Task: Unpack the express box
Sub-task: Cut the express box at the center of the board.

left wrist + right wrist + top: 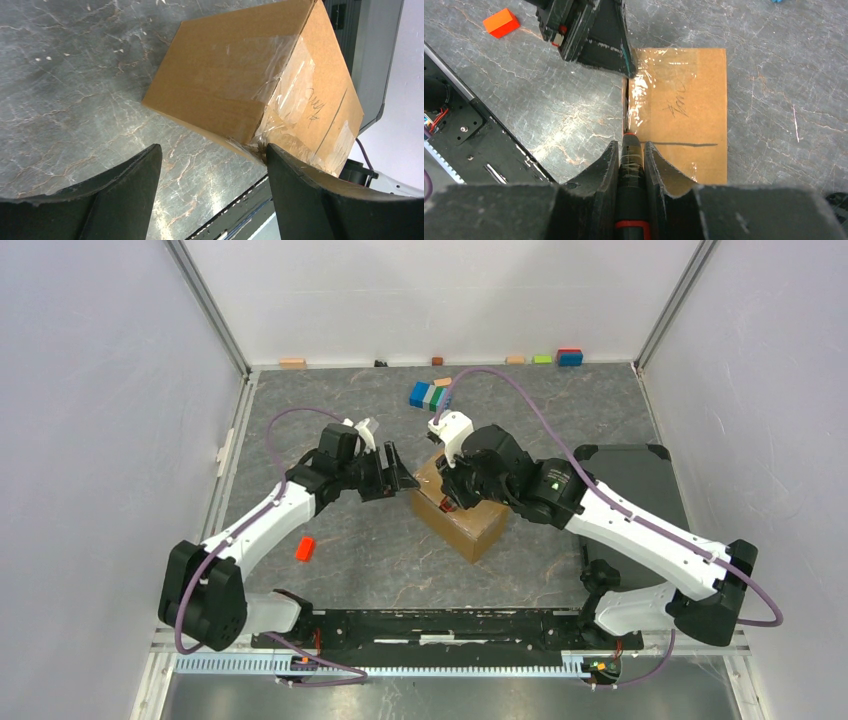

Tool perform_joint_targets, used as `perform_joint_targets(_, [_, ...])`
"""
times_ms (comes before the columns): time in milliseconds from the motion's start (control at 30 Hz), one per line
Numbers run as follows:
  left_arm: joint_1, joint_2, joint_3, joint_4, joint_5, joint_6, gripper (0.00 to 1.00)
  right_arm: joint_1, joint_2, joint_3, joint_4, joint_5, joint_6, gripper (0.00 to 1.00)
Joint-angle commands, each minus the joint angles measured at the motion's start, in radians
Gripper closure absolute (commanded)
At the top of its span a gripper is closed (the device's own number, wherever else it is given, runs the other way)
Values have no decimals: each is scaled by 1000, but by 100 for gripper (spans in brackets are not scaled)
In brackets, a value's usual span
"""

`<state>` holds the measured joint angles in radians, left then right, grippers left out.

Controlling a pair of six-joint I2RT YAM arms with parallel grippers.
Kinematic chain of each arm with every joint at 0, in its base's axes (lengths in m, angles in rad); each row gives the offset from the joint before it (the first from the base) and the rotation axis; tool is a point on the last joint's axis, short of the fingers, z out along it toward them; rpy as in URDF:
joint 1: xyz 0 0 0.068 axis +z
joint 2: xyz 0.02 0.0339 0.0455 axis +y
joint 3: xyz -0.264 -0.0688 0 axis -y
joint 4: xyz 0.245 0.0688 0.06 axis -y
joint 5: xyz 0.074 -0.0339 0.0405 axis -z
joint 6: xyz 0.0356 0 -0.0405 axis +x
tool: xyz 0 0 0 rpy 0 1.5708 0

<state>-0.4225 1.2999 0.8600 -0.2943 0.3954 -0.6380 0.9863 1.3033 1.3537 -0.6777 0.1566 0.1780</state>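
The express box [462,513] is a brown carton, closed and sealed with clear tape, standing mid-table. It fills the upper right of the left wrist view [240,85] and shows from above in the right wrist view [684,115]. My left gripper [402,476] is open at the box's left corner; in its own view [212,152] one finger [300,185] touches the taped corner and nothing is between the jaws. My right gripper [447,496] is over the box, shut [630,146] on a black tool with red bands [631,170]. The tool's tip rests at the taped left edge of the box top.
A red block [305,548] lies left of the box near the front. A blue-green block cluster [428,395] sits behind the box. A flat black tray [630,480] lies at the right. Small blocks line the back wall [540,358]. The black base rail [440,625] runs along the front.
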Motion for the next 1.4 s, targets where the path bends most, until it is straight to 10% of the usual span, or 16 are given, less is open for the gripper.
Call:
perform_joint_targets(0, [48,19,33,-32,-65,62,18,-5,-43,24,-77,2,-3,100])
perform_joint_targets(1367, [83,63,39,-20,-53,71,19,14,-171,-45,-320,47,6,100])
